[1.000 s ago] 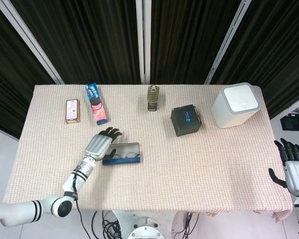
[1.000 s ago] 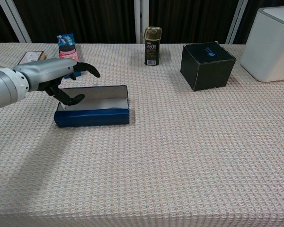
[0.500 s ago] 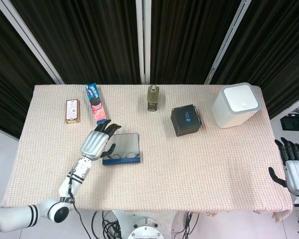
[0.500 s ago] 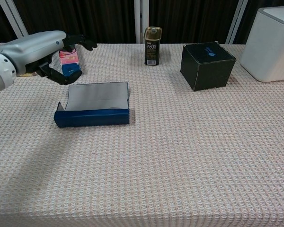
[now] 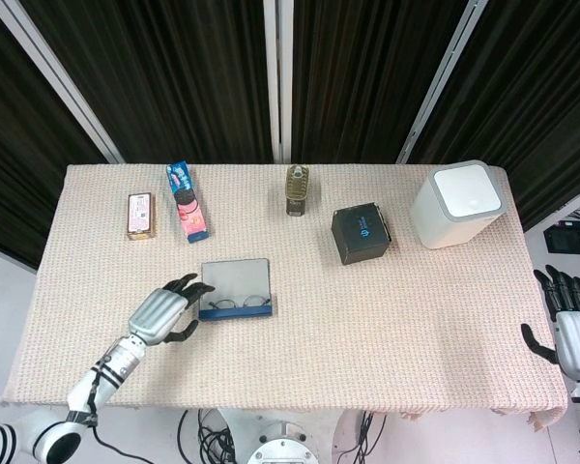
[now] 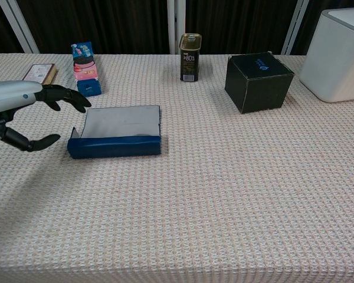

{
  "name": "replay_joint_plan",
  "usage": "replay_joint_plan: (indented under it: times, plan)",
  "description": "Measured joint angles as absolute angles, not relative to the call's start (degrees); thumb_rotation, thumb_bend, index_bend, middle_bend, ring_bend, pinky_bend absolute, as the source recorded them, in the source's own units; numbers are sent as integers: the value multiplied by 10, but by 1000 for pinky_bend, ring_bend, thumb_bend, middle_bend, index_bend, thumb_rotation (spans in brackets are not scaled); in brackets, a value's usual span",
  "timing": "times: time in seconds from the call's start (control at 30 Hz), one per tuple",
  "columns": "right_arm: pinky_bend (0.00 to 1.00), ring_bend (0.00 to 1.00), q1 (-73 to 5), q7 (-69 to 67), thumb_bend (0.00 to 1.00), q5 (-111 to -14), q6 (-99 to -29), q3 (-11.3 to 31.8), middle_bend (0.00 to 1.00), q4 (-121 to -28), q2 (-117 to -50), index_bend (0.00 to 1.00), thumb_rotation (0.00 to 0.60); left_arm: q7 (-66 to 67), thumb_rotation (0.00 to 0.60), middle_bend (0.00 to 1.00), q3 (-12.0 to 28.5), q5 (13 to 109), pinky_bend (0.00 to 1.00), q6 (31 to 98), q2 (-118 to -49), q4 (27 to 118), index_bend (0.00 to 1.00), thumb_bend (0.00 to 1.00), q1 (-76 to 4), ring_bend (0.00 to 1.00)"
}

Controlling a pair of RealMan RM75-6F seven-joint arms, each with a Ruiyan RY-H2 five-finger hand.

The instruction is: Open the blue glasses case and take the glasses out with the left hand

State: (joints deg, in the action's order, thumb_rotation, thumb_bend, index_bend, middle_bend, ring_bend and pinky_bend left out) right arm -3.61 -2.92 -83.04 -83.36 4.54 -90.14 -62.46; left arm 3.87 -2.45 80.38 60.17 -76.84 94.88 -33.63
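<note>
The blue glasses case (image 5: 236, 288) (image 6: 115, 134) lies open on the table, its grey lid folded flat toward the back. A pair of glasses (image 5: 235, 304) rests inside along the near wall; the chest view hides them behind the case's front wall. My left hand (image 5: 165, 310) (image 6: 25, 112) hovers just left of the case, fingers spread and holding nothing. My right hand (image 5: 566, 324) hangs off the table's right edge, fingers apart and empty, seen in the head view only.
A cookie packet (image 5: 188, 201) and a small snack box (image 5: 140, 215) lie at the back left. A tin can (image 5: 297, 189) stands at the back middle, a black box (image 5: 361, 233) to its right, a white bin (image 5: 460, 204) at the far right.
My left hand pulled away from the case, moving left and toward the near edge. The case's lid went from raised to lying flat open.
</note>
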Motion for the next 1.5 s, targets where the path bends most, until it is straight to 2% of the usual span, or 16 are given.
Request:
replay_joint_plan:
  times: [0.4,0.5,1.07,1.17,1.33,1.5]
  plan:
    - [0,0,-31,-37,307,-836,-843,44,0,-909,-617,0,600,56,600,214,-44,806,177,545,-745,975,136,482,-344,11]
    - [0,0,-31,-39,307,-837,-843,44,0,-908,-618,0,600,68,600,252,-46,803,180,541,-740,987,123,482,-343,11]
    - [0,0,-30,-43,309,-839,-843,43,0,-904,-619,0,600,130,600,281,-62,817,200,529,-718,1075,115,483,-339,24]
    - [0,0,-31,-42,310,-839,-842,42,0,-904,-619,0,600,131,600,281,-57,828,209,535,-714,1087,115,482,-340,30]
    - [0,0,-33,-37,310,-840,-839,42,0,-906,-621,0,600,121,600,279,-24,834,254,544,-719,1087,116,471,-351,65]
    - [0,0,-34,-33,310,-841,-840,43,0,-911,-621,0,600,71,600,282,26,835,197,531,-748,1064,116,462,-388,65]
